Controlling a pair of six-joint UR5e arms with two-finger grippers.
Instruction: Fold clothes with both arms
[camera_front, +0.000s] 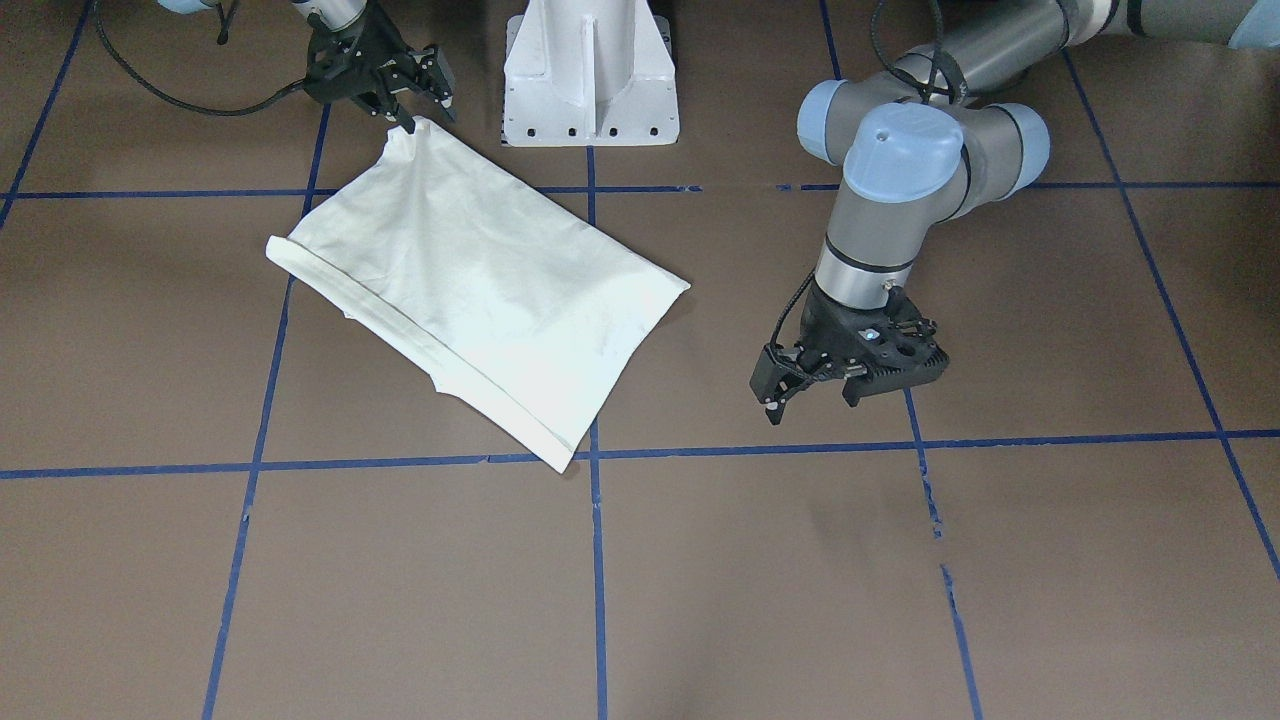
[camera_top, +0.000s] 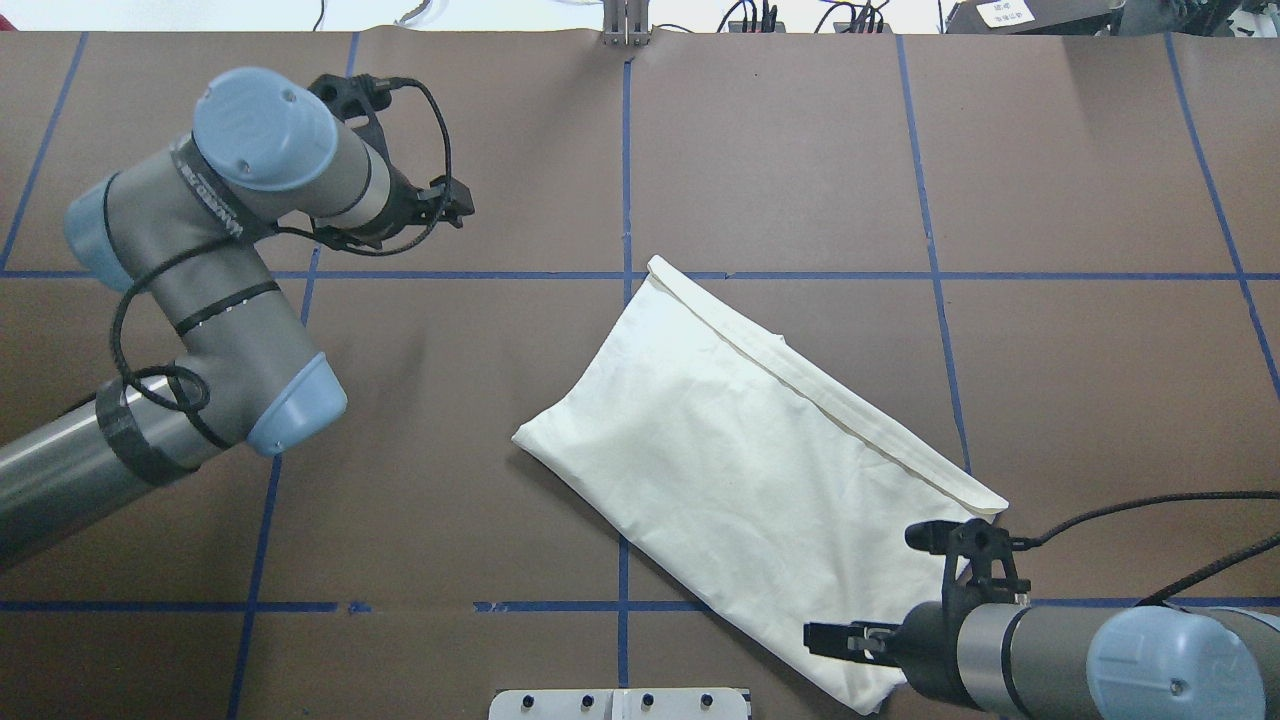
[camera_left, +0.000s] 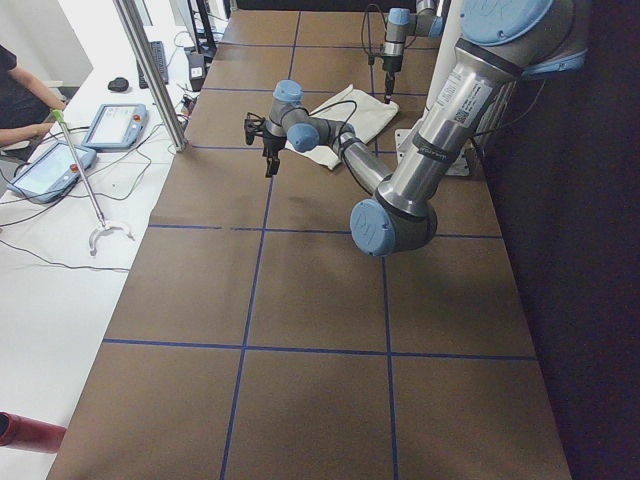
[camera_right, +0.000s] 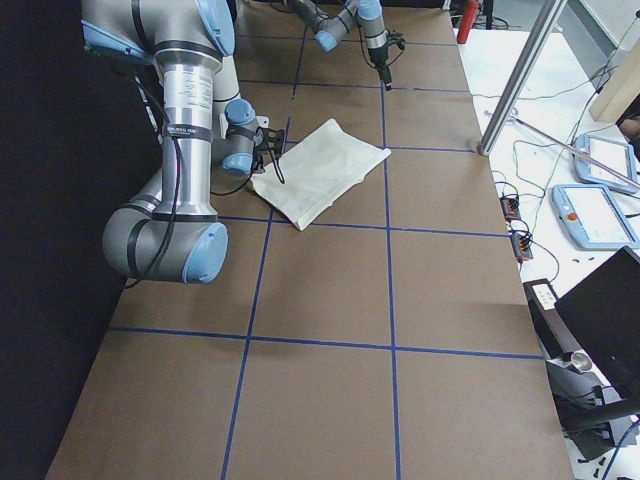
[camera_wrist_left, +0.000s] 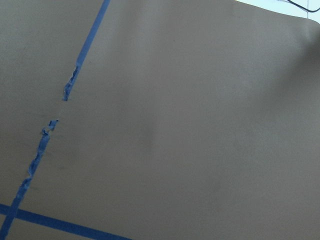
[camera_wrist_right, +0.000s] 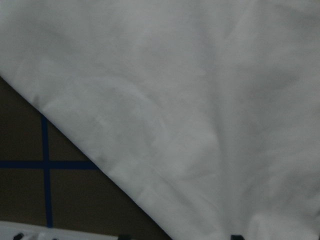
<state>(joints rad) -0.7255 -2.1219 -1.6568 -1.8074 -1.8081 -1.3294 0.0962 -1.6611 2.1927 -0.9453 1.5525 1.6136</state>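
Note:
The cream-white shirt (camera_front: 480, 290) lies folded on the brown table with its plain pale side up; the cat print is hidden. It also shows in the overhead view (camera_top: 740, 460) and fills the right wrist view (camera_wrist_right: 175, 100). My right gripper (camera_front: 402, 125) is at the shirt's corner nearest the robot base. It is opening to let go of that corner, which rises bunched to the fingertips. My left gripper (camera_front: 812, 398) is open and empty. It hovers over bare table, well apart from the shirt's other end. The left wrist view shows only table and tape.
The white pedestal base (camera_front: 590, 80) stands just behind the shirt at the table's robot side. Blue tape lines (camera_front: 595, 560) form a grid on the table. A side desk with tablets (camera_left: 45, 165) and a metal post (camera_left: 150, 70) stand beyond the far edge.

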